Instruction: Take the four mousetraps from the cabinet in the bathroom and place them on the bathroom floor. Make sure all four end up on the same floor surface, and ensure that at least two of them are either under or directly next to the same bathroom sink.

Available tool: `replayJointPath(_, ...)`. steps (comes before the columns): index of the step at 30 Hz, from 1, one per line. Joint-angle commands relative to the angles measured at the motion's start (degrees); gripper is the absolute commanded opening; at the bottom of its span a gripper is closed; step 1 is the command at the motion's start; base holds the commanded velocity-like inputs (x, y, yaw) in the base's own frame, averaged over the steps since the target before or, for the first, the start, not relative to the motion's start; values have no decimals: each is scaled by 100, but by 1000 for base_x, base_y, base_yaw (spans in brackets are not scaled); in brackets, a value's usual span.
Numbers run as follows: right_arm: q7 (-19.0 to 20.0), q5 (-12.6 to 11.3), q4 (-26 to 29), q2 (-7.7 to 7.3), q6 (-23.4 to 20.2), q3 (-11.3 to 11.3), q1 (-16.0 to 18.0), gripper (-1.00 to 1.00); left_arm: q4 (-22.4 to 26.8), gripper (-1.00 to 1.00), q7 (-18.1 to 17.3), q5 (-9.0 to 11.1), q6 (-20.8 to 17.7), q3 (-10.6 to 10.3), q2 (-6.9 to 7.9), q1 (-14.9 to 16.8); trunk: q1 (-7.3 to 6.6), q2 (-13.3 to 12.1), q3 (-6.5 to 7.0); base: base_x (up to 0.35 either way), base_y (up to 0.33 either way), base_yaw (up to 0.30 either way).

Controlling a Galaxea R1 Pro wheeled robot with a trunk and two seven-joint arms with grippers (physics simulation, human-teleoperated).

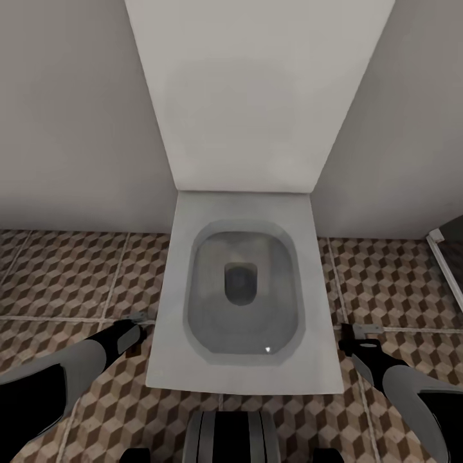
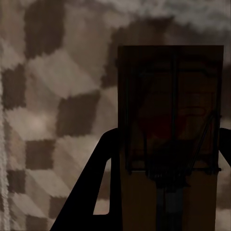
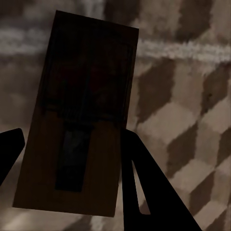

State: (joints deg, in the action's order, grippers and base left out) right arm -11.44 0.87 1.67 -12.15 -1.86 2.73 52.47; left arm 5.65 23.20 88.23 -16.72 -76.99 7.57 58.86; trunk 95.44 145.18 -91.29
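Two mousetraps in play, one at each hand. Left mousetrap (image 2: 171, 130) seen in the left wrist view as a tan board with dark wire bar and a dim red mark, long axis running straight out along the fingers, pinched between the dark fingers (image 2: 91, 192) of the left hand (image 1: 138, 318). Right mousetrap (image 3: 84, 115) loose below the right hand's open fingers, board tipped slightly toward the upper right of that frame, long axis again roughly in line with the fingers (image 3: 144, 183). Only the left hand thus closed on a trap, each board jutting forward past the fingertips over the cube-patterned bathroom floor (image 1: 71, 270); height above the tiles hard to judge, the wrist pictures being dark and blurred, though the left trap probably not yet resting on them. In the head view, left hand at lower left and right hand at lower right, flanking a white toilet (image 1: 241, 296) that stands in the middle of the frame against a grey wall (image 1: 71, 116). No sink here, so setting down near one likely calls for turning the base away from the toilet first; neither arm closer to that goal as far as can be told. Otherwise, floor directly below the left hand, reached by a straight lowering with the board kept flat.
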Motion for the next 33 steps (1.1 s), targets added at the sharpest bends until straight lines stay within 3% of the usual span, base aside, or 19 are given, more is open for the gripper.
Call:
replayJointPath(1,-16,-7,-1,-2,-18,28,0,-100,24,-100,53,19,-25,-35,7,3,-1,1,-7,0,0,26)
replayJointPath(12,-16,-10,0,-7,-22,17,0,-100,24,-100,53,19,-25,-35,7,3,-1,1,-13,0,0,5)
replayJointPath(13,-19,-12,0,-7,-23,17,0,100,24,-100,53,19,-25,-35,7,3,-1,1,-13,0,0,0)
replayJointPath(33,-25,-26,0,-15,-81,11,0,100,24,-100,53,19,-25,-35,7,3,-1,1,-13,0,0,0)
